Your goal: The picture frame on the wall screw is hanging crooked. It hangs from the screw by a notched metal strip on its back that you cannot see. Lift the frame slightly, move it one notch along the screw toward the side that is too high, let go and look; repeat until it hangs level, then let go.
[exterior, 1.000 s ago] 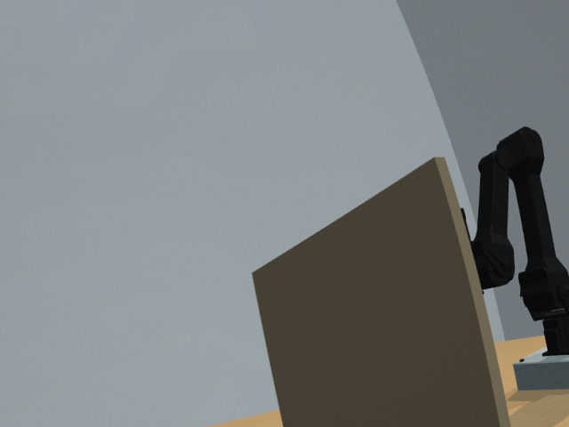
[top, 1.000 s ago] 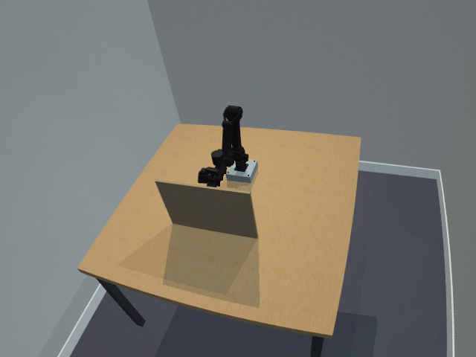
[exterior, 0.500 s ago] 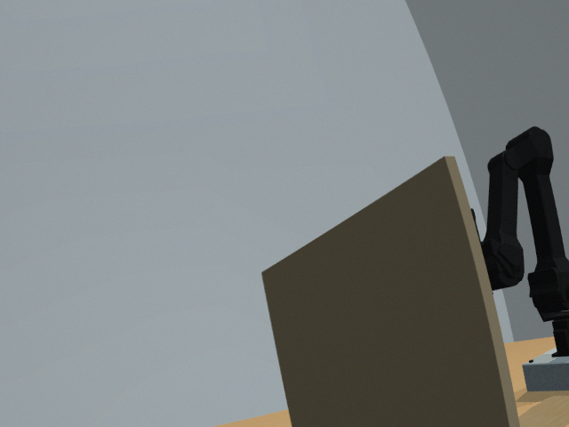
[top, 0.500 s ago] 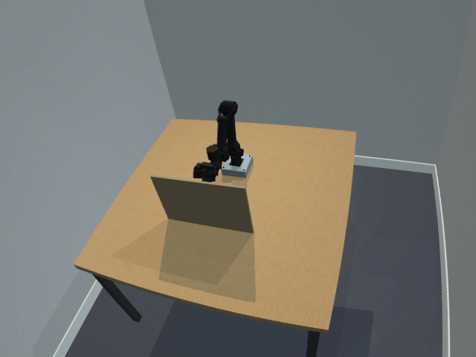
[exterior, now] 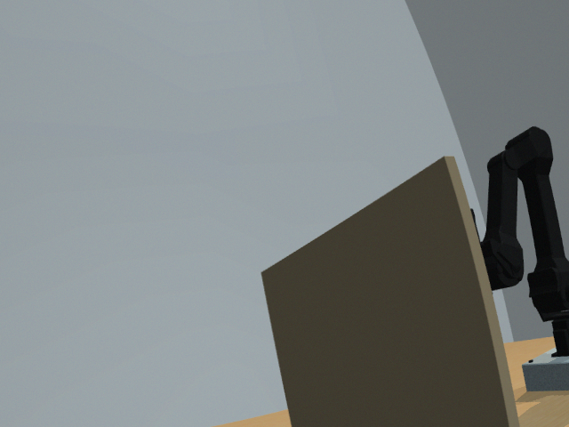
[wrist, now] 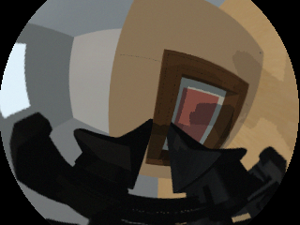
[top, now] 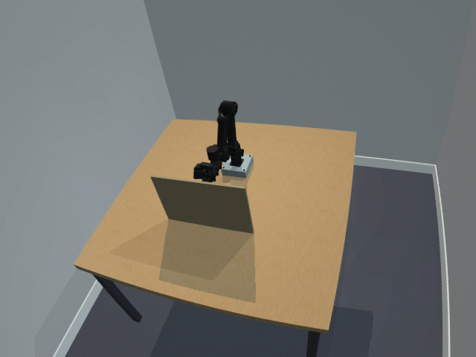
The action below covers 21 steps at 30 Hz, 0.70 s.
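Nearest in my wrist view, my gripper (wrist: 160, 123) is open in front of the brown picture frame (wrist: 159, 98), which lies against the tan panel (top: 203, 203) (exterior: 381, 312) (wrist: 136, 80). From above and outside, that upright panel blocks my sight of the frame; beyond it, the arm's pale base (top: 235, 173) (exterior: 544, 377) sits on the wooden surface (top: 300, 215) (exterior: 528, 345) (wrist: 277, 94).

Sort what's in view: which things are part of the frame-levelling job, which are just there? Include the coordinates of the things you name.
Part of the job:
- picture frame (wrist: 160, 94)
- gripper (top: 204, 180) (wrist: 160, 123), open in front of the frame
- upright panel (top: 207, 205) (exterior: 381, 312) (wrist: 141, 33), the wall behind the frame

Just there:
- table (top: 296, 215)
- baseboard (top: 396, 162)

No loose objects visible.
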Available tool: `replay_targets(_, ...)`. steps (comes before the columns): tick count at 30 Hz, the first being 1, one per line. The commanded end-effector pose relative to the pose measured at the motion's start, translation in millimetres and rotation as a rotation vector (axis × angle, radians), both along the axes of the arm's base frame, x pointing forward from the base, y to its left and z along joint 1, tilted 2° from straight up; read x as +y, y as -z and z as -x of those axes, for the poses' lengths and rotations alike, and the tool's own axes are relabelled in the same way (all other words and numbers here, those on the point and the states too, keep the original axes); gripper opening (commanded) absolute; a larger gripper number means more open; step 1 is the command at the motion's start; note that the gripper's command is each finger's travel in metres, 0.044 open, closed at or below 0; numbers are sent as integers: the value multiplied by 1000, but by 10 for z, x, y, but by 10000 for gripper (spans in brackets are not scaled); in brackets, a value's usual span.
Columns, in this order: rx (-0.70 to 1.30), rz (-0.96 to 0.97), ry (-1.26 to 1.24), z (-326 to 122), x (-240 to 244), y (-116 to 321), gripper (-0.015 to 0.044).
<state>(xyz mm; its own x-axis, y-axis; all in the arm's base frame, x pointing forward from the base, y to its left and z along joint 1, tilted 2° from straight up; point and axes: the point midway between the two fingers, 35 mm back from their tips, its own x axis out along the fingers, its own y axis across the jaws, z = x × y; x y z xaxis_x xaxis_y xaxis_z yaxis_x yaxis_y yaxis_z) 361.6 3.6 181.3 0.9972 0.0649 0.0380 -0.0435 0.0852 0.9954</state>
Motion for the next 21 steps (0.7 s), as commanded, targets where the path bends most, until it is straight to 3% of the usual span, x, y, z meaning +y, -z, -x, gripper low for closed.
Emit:
replay_targets(1,1,-20,-1,0,0,3,0)
replay_targets(19,9,-141,-6,0,-4,3,0)
replay_targets(21,8,-115,-4,0,-4,1,53)
